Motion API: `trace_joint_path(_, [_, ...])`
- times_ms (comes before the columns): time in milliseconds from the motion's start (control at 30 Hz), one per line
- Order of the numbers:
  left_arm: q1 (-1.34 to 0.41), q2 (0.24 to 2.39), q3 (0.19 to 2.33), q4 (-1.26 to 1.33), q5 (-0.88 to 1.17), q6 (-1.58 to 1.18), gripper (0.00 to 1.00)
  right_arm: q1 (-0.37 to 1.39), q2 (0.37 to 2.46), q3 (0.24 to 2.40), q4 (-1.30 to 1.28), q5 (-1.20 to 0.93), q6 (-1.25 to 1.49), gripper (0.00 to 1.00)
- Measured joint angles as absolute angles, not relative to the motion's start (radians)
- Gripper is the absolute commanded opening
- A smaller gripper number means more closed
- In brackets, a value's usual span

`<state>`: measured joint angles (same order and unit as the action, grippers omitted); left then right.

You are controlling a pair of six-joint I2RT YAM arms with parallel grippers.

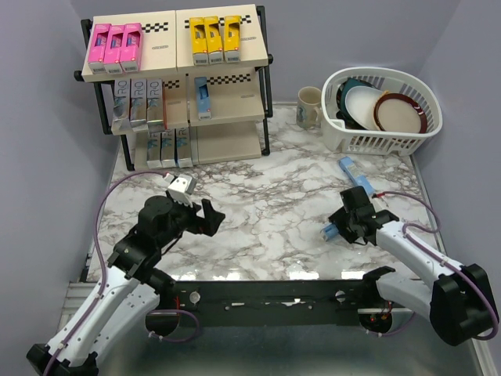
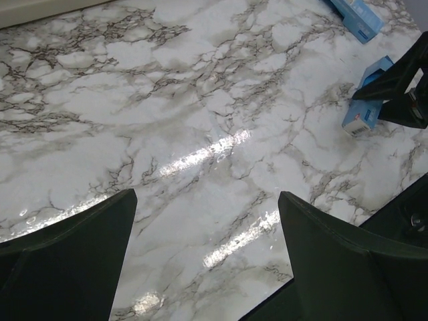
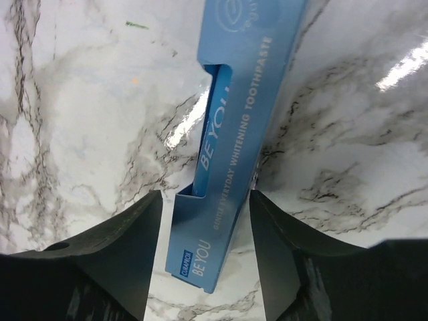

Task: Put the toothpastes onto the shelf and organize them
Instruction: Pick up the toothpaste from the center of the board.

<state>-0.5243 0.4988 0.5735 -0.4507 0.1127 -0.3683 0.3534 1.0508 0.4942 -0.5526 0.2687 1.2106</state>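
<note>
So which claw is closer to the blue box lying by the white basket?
Right. The right gripper is just nearer the robot than that blue box, around a second box; the left gripper is far off to its left.

The shelf [image 1: 228,142] stands at the back left of the worktop [image 1: 266,219]. Its top tier bears three cartons on the left [image 1: 116,43] and three on the right [image 1: 215,37]. To its right stands a mug [image 1: 310,106], then a basket [image 1: 376,141]. Before the basket lies a loose carton [image 1: 356,174]. Nearer still, another carton [image 3: 227,167] lies between the right pincer's [image 1: 342,222] fingers. The left pincer [image 2: 207,227] hangs over the front left.
</note>
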Motion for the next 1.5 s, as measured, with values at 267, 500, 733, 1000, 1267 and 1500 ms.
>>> trace_joint_path(267, [-0.524,0.593,0.559,-0.406,0.217,-0.432,0.99,0.353,1.093,0.468,-0.421,0.207,1.124,0.58])
trace_joint_path(500, [-0.526,0.617,0.534,-0.365,0.256,-0.505,0.99,0.353,1.111,0.454,-0.344,0.193,1.106,0.41])
trace_joint_path(733, [-0.629,0.648,0.49,-0.263,0.255,-0.629,0.99,0.353,1.02,0.372,-0.257,0.186,1.089,0.33])
trace_joint_path(1000, [-0.797,0.698,0.427,-0.044,0.121,-0.74,0.99,0.353,0.831,0.236,-0.107,0.113,1.059,0.31])
trace_joint_path(1267, [-0.968,0.84,0.385,0.239,-0.065,-0.751,0.99,0.353,0.586,0.149,0.072,0.025,1.036,0.31])
trace_joint_path(1500, [-1.142,1.031,0.44,0.418,-0.237,-0.647,0.99,0.353,0.529,0.097,0.204,-0.077,1.039,0.31])
